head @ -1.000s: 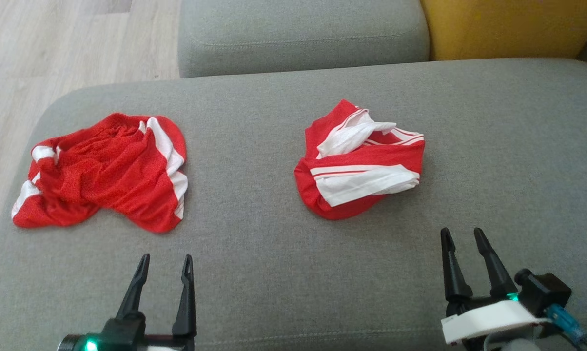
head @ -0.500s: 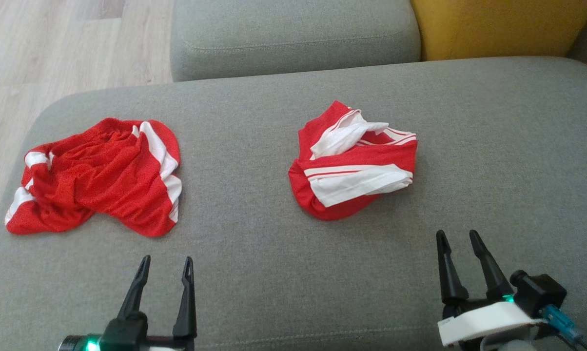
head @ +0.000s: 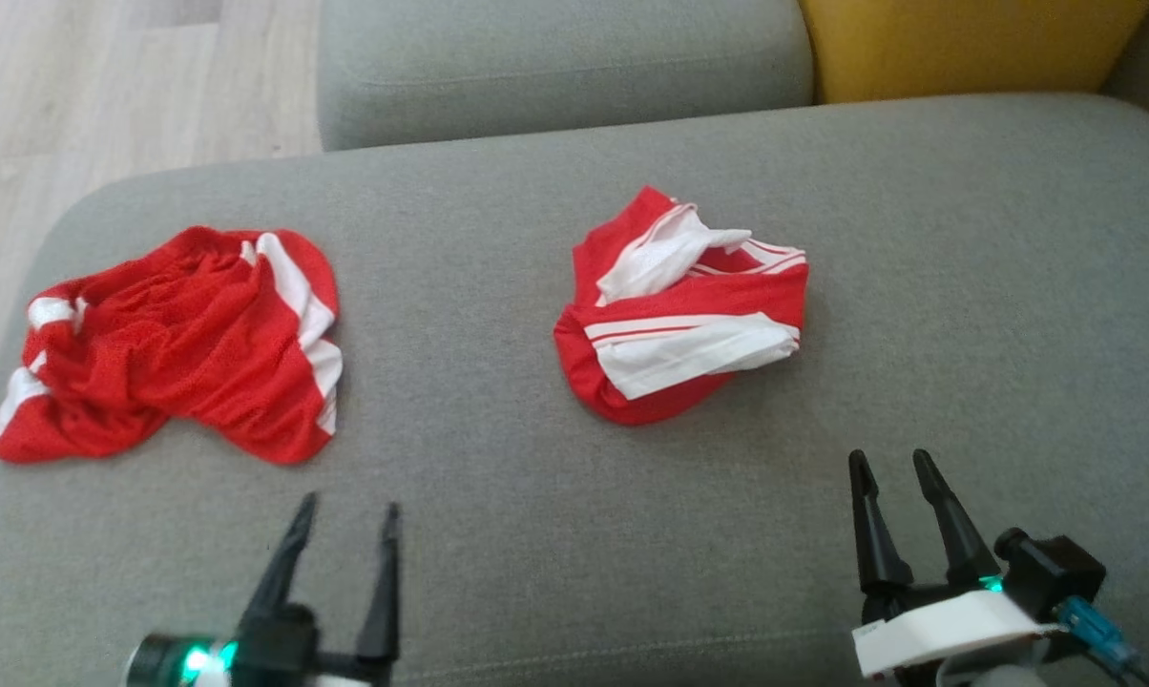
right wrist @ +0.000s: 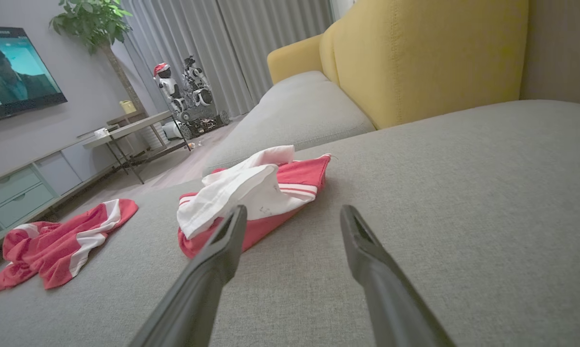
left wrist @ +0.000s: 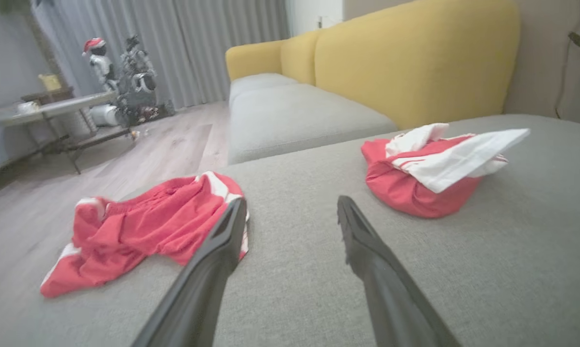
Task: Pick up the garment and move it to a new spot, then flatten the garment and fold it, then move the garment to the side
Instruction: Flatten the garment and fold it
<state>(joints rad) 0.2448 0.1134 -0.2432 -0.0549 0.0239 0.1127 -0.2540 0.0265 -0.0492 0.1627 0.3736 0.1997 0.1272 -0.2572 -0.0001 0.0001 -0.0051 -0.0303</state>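
Slightly shifted is the whole head view, so the camera is judged to have turned. The left gripper is blurred, nudged inward, fingers apart. The right gripper is likewise spread and empty. The crumpled garment lies untouched mid-way along the sofa seat, the second garment at its left end. The pick-up is judged not yet begun.

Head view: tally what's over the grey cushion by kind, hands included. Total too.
Red-and-white garments: 2 (spread garment, bunched garment)
Robot hands: 2 (left hand, right hand), both open and holding nothing
Total: 4
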